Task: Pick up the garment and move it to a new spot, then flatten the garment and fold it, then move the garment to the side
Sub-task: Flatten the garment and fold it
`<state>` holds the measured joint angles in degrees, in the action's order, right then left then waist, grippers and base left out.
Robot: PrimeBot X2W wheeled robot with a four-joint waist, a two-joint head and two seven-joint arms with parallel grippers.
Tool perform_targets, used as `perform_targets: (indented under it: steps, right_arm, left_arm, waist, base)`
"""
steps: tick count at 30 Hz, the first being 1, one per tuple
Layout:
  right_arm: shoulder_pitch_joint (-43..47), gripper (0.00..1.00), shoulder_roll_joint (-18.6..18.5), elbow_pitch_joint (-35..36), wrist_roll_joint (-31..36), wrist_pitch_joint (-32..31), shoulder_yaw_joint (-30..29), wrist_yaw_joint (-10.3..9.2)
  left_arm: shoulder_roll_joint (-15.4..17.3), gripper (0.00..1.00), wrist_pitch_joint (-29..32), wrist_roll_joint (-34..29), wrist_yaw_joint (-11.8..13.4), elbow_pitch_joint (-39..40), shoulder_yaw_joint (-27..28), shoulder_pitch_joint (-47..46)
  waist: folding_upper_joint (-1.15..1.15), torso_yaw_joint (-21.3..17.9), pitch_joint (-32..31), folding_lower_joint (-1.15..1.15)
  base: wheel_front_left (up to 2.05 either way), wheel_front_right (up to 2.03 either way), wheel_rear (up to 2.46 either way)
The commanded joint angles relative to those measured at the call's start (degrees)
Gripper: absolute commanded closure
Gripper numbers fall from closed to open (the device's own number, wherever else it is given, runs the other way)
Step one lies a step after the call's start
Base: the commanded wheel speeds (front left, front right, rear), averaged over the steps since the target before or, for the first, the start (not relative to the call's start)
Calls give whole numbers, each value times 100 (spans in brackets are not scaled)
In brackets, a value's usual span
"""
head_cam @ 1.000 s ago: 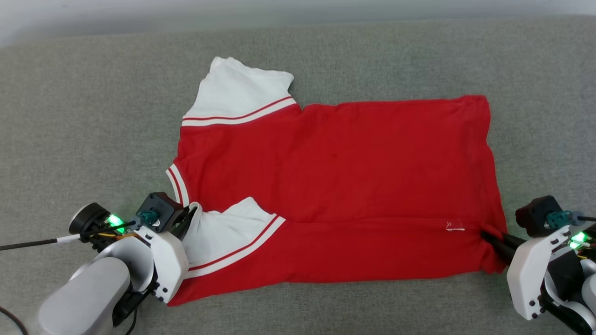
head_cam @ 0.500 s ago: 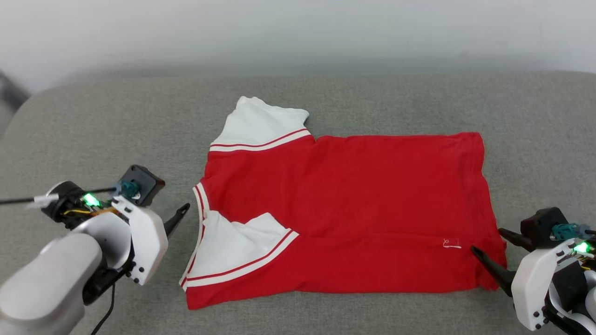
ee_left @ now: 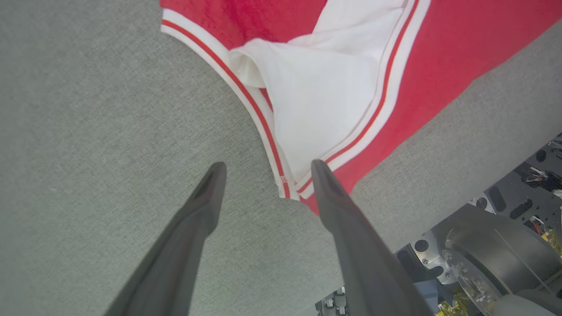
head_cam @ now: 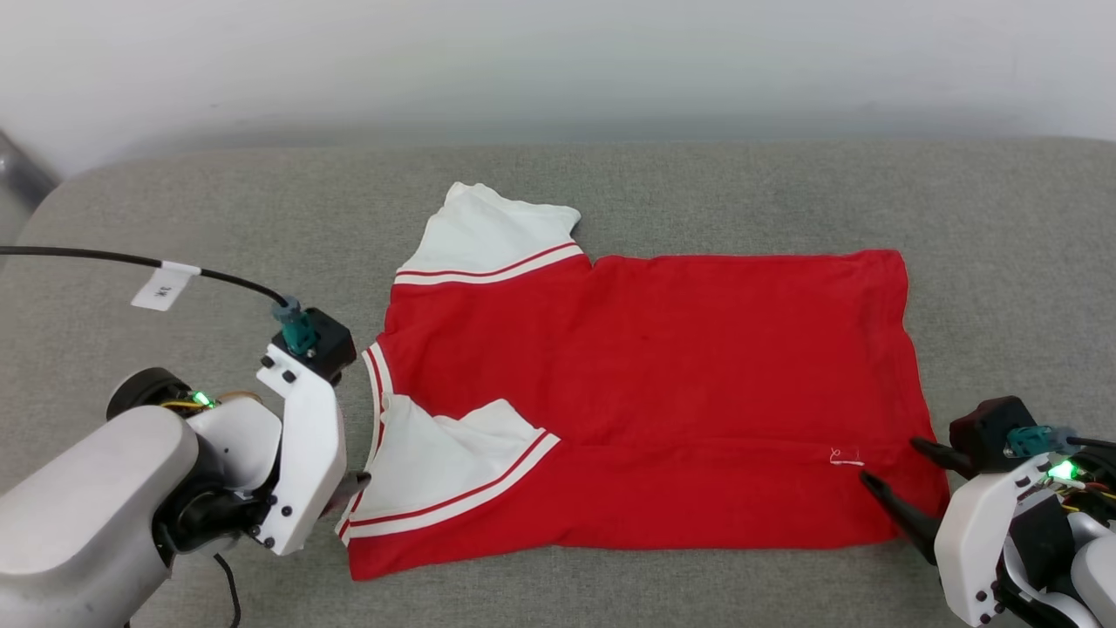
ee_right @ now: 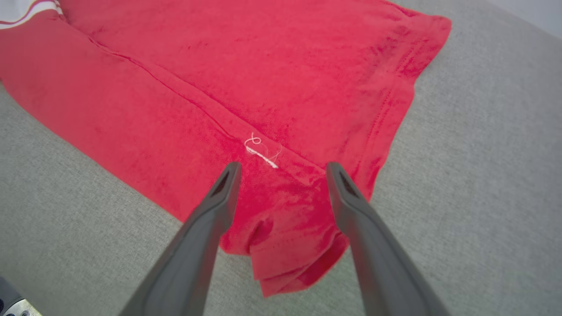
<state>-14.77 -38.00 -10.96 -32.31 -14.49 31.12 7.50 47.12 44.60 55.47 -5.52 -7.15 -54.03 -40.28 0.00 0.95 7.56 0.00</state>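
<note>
A grey fabric-covered surface [head_cam: 174, 209] stretches across in front of the robot, and the garment [head_cam: 663, 384] lies flat on its middle, long axis running side to side, striped neckline toward the robot's left and hem toward its right. The near long edge is folded inward, taking one white sleeve [head_cam: 436, 453] with it; the other sleeve [head_cam: 493, 227] sticks out on the far side. The left gripper [ee_left: 268, 163] has its fingers spread wide and empty, straddling the striped corner by the folded sleeve. The right gripper [head_cam: 889, 460] also hangs with its fingers parted, over the near hem corner, gripping nothing. Its wrist view shows that corner bunched in loose layers [ee_right: 285, 263], which the head view flattens out. A white tag [head_cam: 164, 286] on the left arm's cable carries marks too small to read. A loose white thread [ee_right: 261, 151] curls on the fold seam.
</note>
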Motion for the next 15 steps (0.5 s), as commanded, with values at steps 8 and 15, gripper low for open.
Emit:
perform_targets:
  steps: [8, 15]
  right_arm:
    - [-299, 0, 84, -55, -39, 10, 223, -2]
    - [-521, 0, 63, -137, -40, 63, 337, -2]
  left_arm:
    - [-90, 0, 638, 128, 141, -109, -308, 77]
    - [-111, 0, 719, 118, 103, -385, -533, 337]
  waist:
    - [0, -299, 315, 0]
    - [0, -474, 501, 0]
  base:
    - [0, 0, 0]
    - [0, 0, 0]
